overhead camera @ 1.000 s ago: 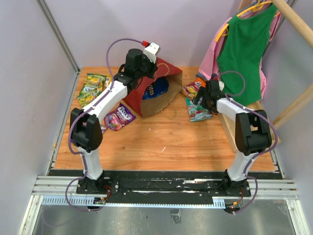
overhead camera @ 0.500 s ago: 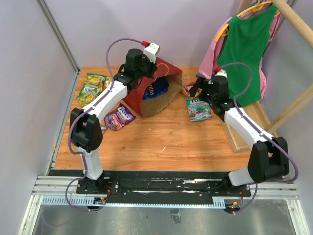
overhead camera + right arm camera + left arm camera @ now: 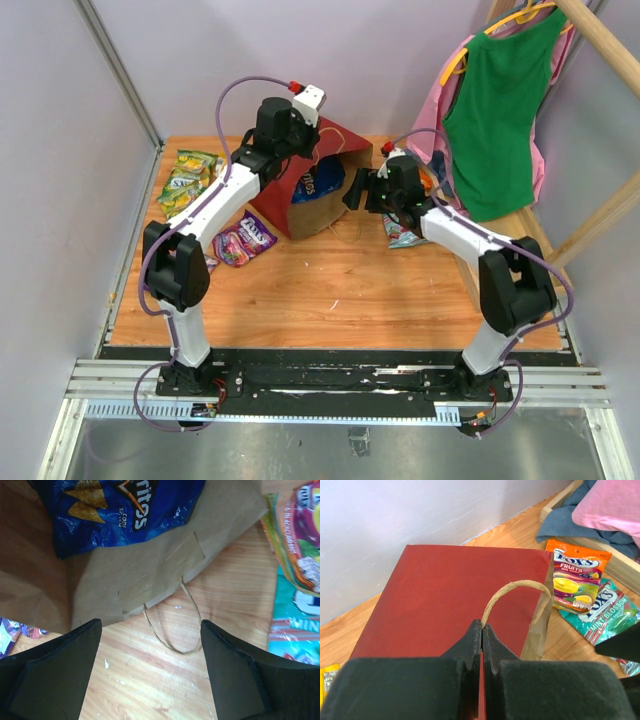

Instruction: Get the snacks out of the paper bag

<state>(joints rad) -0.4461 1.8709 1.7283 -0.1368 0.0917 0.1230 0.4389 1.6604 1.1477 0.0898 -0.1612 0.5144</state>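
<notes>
The left claw (image 3: 482,626) is clenched on the beige loop handle (image 3: 516,586) of the red paper bag (image 3: 278,208), top middle of the overhead view. The right claw (image 3: 150,640) gapes wide at its mouth. The blue chip bag (image 3: 125,507) lies inside.

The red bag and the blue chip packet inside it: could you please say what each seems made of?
Red bag: apparently paper, matte, brown kraft inside, creased flat. Blue chip packet: probably plastic film, glossy, with crinkled highlights.

High rear overview, two close wrist views (sharing the paper bag (image 3: 322,207))
</notes>
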